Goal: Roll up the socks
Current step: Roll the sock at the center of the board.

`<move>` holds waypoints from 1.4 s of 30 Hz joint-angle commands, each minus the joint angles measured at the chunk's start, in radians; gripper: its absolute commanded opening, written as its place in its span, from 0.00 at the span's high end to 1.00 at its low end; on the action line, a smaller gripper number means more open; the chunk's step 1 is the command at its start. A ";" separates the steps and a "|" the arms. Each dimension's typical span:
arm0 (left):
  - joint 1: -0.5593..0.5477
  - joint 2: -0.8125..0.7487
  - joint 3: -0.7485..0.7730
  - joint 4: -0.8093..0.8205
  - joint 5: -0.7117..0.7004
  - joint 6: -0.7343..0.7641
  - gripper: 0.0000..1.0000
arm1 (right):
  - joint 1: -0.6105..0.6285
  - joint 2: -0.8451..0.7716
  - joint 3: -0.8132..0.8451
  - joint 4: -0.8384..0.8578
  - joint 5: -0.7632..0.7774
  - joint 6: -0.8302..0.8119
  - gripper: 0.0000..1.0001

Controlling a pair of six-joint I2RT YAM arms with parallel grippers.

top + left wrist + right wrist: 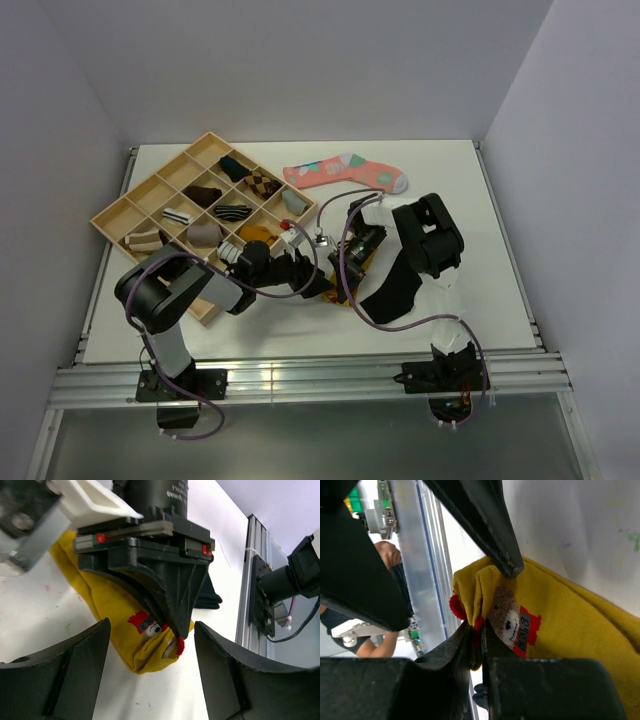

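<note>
The mustard-yellow sock (112, 605) lies on the white table, its cuff with a red patch and a small bear face (506, 617) pointing at the left wrist camera. My right gripper (479, 630) is shut on the edge of that cuff, and in the left wrist view it (172, 625) comes down from above. My left gripper (152, 627) is open, one finger on either side of the cuff and neither touching it. The black sock (395, 285) lies under the right arm, just right of the yellow one.
A wooden compartment tray (140, 195) with several small sock bundles stands at the back left. A pink patterned sock (345, 172) lies flat at the back middle. The aluminium rail (255, 595) runs along the table's near edge, close to both grippers.
</note>
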 commanded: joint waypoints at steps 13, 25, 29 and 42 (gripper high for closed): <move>-0.038 0.091 0.037 0.076 0.023 0.009 0.27 | -0.033 0.023 0.040 -0.073 -0.046 -0.028 0.96; -0.044 0.114 0.057 0.052 -0.013 -0.017 0.53 | -0.036 -0.057 -0.029 0.149 0.021 0.183 0.96; -0.049 0.113 0.060 0.046 -0.024 -0.034 0.75 | -0.036 -0.077 -0.046 0.179 0.035 0.202 0.96; -0.070 0.149 0.080 0.009 -0.044 -0.008 0.57 | -0.036 -0.075 -0.044 0.174 0.036 0.202 0.96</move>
